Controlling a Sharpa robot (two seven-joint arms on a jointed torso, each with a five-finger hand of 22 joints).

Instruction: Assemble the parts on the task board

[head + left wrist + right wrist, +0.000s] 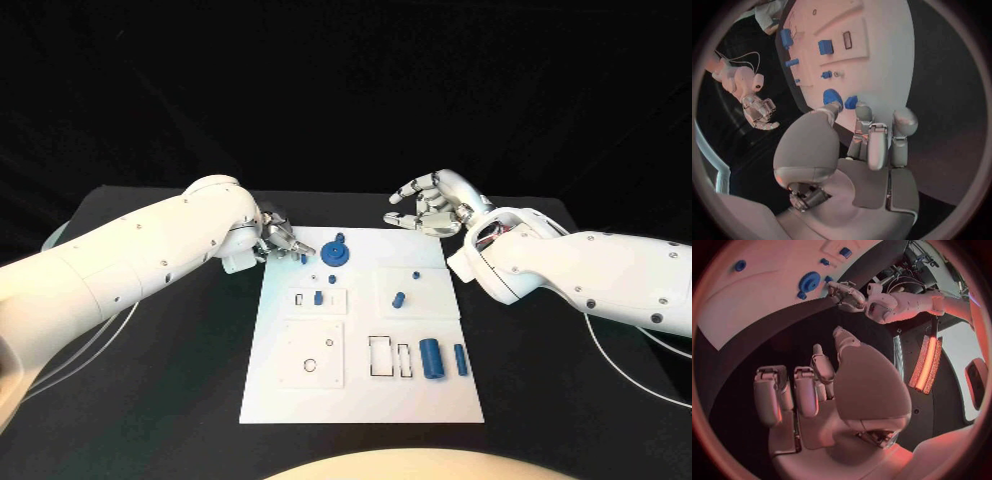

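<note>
My left hand (pixel 278 243) sits at the far left corner of the white board (pixel 361 400), fingers bunched down toward the edge. From the wrist view the fingertips (pixel 862 111) are right by a small blue piece (pixel 851 102) next to the blue gear (pixel 336 251), but I honestly can't tell if I've got it pinched or am just touching it. My right hand (pixel 430 203) hangs over the worktop (pixel 577 390) just past the far right corner, fingers loosely curled, holding nothing.

How the bits will handle, my guess: small hard plastic, light, stiff, a bit slick, so they'll skate or roll if nudged. The gear I'd take by the toothed rim from above. The two cylinders near the front, a fat one (pixel 430 358) and a thin one (pixel 462 360), lie on their sides and look keen to roll, so pinch them across the middle.

Count as far as I can make out:
- one board
- one gear
- two cylinders lying flat
- one knob-like peg (pixel 397 298) on the right middle panel
- a few tiny blue pieces around the middle, too small to count for sure
</note>
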